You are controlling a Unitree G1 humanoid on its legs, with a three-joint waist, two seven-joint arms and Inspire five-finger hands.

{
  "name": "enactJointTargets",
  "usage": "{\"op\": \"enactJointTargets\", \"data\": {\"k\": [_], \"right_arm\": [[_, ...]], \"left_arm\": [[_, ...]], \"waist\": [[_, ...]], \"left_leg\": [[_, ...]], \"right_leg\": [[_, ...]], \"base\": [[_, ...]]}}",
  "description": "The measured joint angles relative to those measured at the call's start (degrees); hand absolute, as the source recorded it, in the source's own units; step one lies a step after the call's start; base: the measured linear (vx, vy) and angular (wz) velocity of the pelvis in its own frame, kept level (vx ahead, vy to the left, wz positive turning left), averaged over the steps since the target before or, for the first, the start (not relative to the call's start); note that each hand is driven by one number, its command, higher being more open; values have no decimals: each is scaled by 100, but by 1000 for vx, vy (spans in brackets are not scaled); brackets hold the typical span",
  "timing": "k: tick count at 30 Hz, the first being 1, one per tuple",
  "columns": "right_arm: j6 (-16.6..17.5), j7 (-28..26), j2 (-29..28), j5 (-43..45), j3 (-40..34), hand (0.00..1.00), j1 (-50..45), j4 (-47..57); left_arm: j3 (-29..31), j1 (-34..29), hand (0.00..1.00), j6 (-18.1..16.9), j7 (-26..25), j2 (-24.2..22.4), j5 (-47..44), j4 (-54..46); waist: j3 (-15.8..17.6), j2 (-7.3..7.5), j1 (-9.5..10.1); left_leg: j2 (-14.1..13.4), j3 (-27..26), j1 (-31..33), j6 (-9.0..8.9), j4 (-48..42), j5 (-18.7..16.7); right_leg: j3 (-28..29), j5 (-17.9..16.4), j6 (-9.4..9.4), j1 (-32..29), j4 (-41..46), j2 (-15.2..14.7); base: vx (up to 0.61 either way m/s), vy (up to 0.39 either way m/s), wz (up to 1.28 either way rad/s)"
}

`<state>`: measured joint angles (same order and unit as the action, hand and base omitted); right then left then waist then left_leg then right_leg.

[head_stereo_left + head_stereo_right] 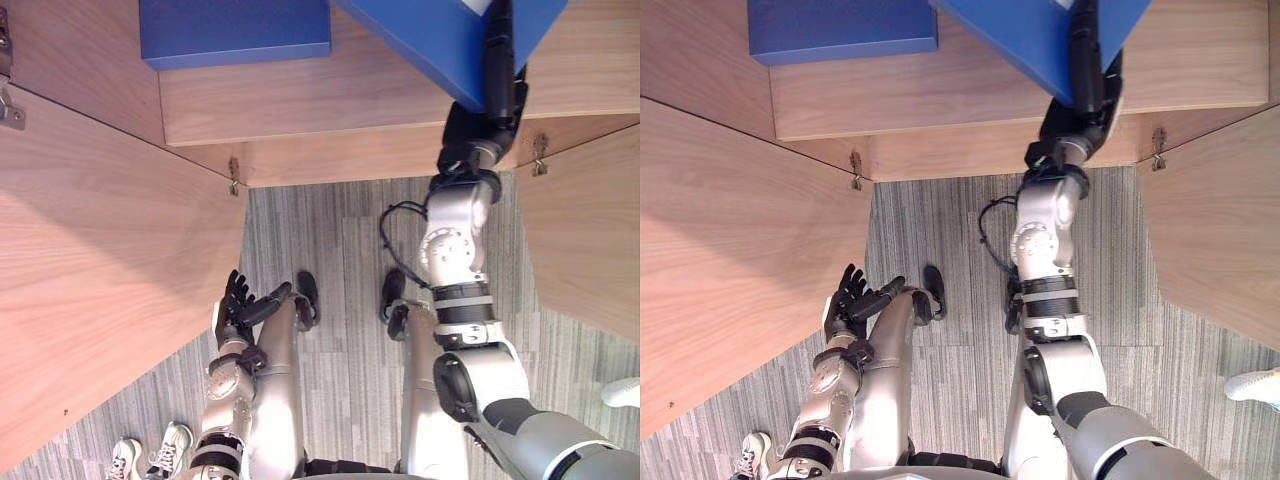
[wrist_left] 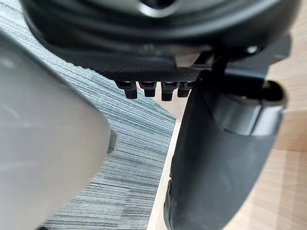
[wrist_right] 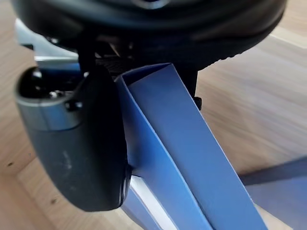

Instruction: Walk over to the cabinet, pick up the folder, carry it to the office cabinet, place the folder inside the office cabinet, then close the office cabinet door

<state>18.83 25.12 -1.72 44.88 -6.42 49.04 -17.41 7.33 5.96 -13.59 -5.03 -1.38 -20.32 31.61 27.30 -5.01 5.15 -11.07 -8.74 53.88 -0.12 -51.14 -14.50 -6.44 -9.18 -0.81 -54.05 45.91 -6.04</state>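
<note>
Office: wooden cabinet (image 1: 330, 110), grey carpet tiles (image 1: 345, 330)

Left hand (image 2: 158, 45): a dark bulk seen from very close, with a ribbed black edge along the palm.
Fingers (image 2: 146, 89): a short row of dark tips side by side, hanging loose and held straight rather than curled.
Thumb (image 2: 216, 163): thick and dark, with a grey band near its base; it stands out from the palm, apart from the fingers.
Floor (image 2: 129, 143): grey carpet with fine pale stripes, seen past the fingers and well beyond the fingertips.
Wood panel (image 2: 285, 191): light brown, with grain showing, beside and behind the thumb; a seam runs across it.
Meeting line: the panel's pale edge stands on the carpet just beside the thumb.
</note>
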Motion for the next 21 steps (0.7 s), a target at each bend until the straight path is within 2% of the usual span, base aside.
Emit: {"op": "enactJointTargets", "data": {"k": [4,10,19,21], "right_arm": [[0,215,-308,-99,8,100,-2,-11],[-4,198,-363,-310,314,100,-99,-12],[-181,-156,-435,-402,638,100,-295,-296],[-376,-445,-245,-550,1029,100,-226,-437]], "left_arm": [[-3,52,100,1,-95,-64,-2,18],[2,158,100,3,-169,-81,-3,213],[-38,188,100,34,-233,-122,-12,396],[-39,190,100,32,-226,-116,-52,402]], "waist": [[0,0,24],[0,0,28],[-20,29,29],[-26,37,14]], "left_leg": [[7,9,-35,-9,5,6],[19,8,-174,-45,94,28],[29,-62,-592,-111,498,101],[4,-91,-607,-118,580,109]], "right_leg": [[-7,-1,2,36,5,-6],[-13,-12,18,160,-31,-7],[-54,-2,45,512,-340,1],[-61,39,49,525,-450,32]], "base": [[-75,-31,1],[-55,-38,1],[-22,-34,1],[30,-11,-8]]}}
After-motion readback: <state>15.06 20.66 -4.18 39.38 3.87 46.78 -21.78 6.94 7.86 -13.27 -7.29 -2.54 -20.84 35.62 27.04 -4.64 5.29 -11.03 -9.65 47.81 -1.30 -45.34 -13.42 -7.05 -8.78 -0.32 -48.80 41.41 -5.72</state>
